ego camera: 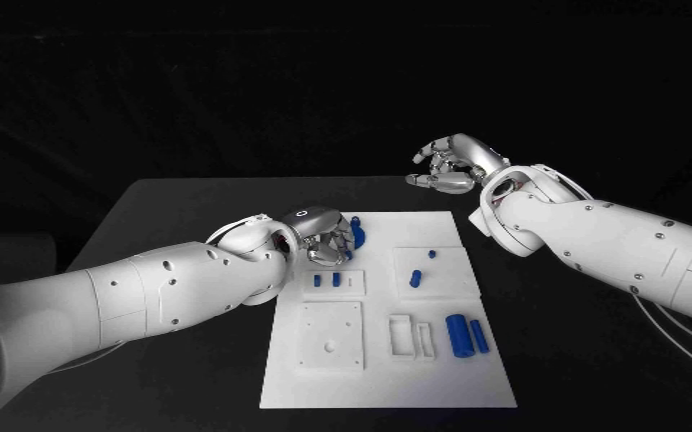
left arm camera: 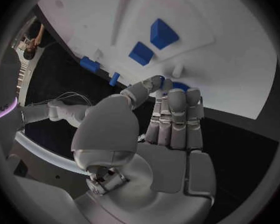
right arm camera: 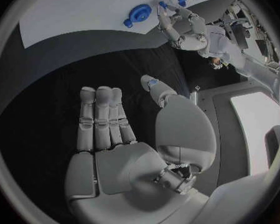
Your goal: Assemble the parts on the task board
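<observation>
Black table (ego camera: pixel 173 212) — task board (ego camera: pixel 382 372), left hand (ego camera: pixel 325 239) (far edge)

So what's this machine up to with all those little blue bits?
It is fitting small blue parts onto a white task board on a black table. The left hand is down at the board's far left corner, its fingers closed around a blue piece. The right hand hovers off the board beyond its far right corner, fingers loosely apart and holding nothing. Two blue cylinders lie near the board's right edge, and other small blue pegs stand in its middle.
</observation>
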`<state>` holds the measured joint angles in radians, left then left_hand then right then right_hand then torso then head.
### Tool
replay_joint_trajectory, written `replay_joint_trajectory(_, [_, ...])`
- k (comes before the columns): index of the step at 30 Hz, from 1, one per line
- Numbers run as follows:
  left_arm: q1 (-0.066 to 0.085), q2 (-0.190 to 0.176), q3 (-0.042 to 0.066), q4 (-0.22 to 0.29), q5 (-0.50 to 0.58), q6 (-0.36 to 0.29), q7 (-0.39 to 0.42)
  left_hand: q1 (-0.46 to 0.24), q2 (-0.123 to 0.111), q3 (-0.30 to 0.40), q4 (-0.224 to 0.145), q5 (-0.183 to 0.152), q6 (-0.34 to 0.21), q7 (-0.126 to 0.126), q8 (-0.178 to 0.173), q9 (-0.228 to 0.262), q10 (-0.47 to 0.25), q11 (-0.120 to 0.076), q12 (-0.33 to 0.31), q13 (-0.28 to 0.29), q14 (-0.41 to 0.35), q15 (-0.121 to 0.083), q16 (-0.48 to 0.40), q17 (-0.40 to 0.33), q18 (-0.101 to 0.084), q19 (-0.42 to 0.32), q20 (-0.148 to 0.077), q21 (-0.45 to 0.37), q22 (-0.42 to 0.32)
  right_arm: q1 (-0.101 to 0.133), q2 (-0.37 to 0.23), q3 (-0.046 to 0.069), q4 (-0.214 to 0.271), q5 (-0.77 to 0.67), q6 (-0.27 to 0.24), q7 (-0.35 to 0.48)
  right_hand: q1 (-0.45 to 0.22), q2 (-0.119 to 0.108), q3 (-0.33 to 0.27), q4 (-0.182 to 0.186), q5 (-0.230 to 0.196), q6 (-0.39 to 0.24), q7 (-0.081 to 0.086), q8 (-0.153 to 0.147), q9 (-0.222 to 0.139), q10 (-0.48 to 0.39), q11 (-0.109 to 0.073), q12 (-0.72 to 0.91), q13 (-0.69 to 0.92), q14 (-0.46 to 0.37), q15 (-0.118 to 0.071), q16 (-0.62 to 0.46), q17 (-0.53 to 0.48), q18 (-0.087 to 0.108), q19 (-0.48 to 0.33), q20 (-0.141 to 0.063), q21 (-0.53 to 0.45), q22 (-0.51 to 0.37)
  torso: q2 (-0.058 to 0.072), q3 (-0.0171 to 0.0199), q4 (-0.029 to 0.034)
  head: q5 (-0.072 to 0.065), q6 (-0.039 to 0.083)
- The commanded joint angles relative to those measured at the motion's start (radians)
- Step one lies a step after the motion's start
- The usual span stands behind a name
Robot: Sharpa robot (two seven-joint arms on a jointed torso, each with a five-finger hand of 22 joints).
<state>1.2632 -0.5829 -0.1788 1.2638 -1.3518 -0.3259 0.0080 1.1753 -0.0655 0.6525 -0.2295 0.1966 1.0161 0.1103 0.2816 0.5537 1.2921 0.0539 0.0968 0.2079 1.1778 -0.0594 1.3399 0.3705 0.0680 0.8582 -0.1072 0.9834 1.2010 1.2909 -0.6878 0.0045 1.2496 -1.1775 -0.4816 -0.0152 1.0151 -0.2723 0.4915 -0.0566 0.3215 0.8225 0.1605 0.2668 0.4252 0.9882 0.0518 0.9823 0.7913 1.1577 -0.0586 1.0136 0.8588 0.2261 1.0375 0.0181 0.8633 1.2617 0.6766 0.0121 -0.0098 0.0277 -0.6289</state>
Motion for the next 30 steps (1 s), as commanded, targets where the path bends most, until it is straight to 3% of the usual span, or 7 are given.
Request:
replay_joint_trajectory(1, [0.000, -0.006, 0.005, 0.009, 0.041, -0.031, 0.012, -0.007, -0.005, 0.005, 0.001, 0.005, 0.008, -0.001, 0.003, 0.002, 0.006, -0.001, -0.002, -0.001, 0.006, -0.001, 0.002, -0.002, 0.008, 0.006, -0.046, 0.001, 0.001, 0.000, 0.001, 0.000, 0.000, -0.003, 0.009, 0.011, 0.011, 0.003, 0.003, 0.004, 0.004, 0.000, 0.005, 0.003, -0.001, -0.006, 0.001, 0.006, -0.002, -0.007, 0.003, 0.000, -0.001, 0.036, 0.001, 0.005, -0.003, 0.000, 0.000, -0.0002, 0.0000, 0.002, 0.001])
replay_joint_trajectory(5, [0.000, -0.025, 0.022, 0.025, 0.057, -0.024, 0.014, -0.007, -0.005, 0.005, 0.001, 0.006, 0.008, -0.001, 0.003, 0.002, 0.007, -0.002, -0.002, -0.001, 0.006, -0.001, 0.002, -0.002, 0.008, 0.006, -0.046, 0.001, 0.001, 0.000, 0.001, 0.000, 0.000, -0.003, 0.010, 0.011, 0.011, 0.003, 0.003, 0.004, 0.004, 0.000, 0.005, 0.003, -0.001, -0.006, 0.001, 0.006, -0.002, -0.007, 0.003, 0.000, -0.001, 0.036, 0.001, 0.005, -0.003, 0.001, -0.001, 0.0003, 0.0011, 0.004, 0.002])
replay_joint_trajectory(11, [0.000, -0.057, 0.034, 0.052, 0.073, -0.015, 0.012, -0.007, -0.006, 0.006, 0.001, 0.007, 0.009, -0.001, 0.003, 0.001, 0.007, -0.002, -0.002, -0.001, 0.006, -0.001, 0.001, -0.002, 0.008, 0.006, -0.046, 0.000, 0.001, 0.000, 0.000, 0.000, 0.000, -0.002, 0.010, 0.011, 0.010, 0.003, 0.003, 0.004, 0.004, 0.000, 0.005, 0.003, -0.001, -0.006, 0.001, 0.007, -0.002, -0.007, 0.003, 0.000, -0.001, 0.036, 0.001, 0.005, -0.004, 0.001, -0.001, -0.0001, 0.0006, 0.004, 0.003])
replay_joint_trajectory(21, [0.000, -0.107, 0.035, 0.075, 0.069, 0.042, -0.012, -0.005, -0.006, 0.008, -0.001, 0.008, 0.008, -0.001, 0.002, 0.001, 0.007, -0.001, -0.004, -0.002, 0.006, -0.001, -0.001, -0.003, 0.008, 0.006, -0.047, -0.001, 0.001, 0.000, -0.003, 0.000, -0.001, -0.002, 0.011, 0.010, 0.010, 0.003, 0.003, 0.005, 0.004, 0.000, 0.005, 0.003, -0.001, -0.007, 0.001, 0.007, -0.003, -0.007, 0.003, 0.000, -0.001, 0.036, 0.002, 0.005, -0.004, 0.001, 0.000, -0.0010, -0.0005, 0.008, 0.000])
replay_joint_trajectory(30, [0.000, -0.109, 0.035, 0.071, 0.056, 0.062, -0.018, -0.005, -0.006, 0.009, -0.002, 0.008, 0.008, -0.001, 0.002, 0.000, 0.007, -0.001, -0.005, -0.003, 0.006, -0.001, -0.002, -0.004, 0.007, 0.006, -0.047, -0.001, 0.001, 0.000, -0.001, 0.000, -0.002, -0.002, 0.011, 0.011, 0.011, 0.003, 0.003, 0.005, 0.004, -0.001, 0.005, 0.003, -0.001, -0.007, 0.001, 0.008, -0.004, -0.007, 0.003, 0.000, -0.002, 0.036, 0.002, 0.005, -0.004, 0.002, 0.000, -0.0016, 0.0006, 0.008, 0.000])
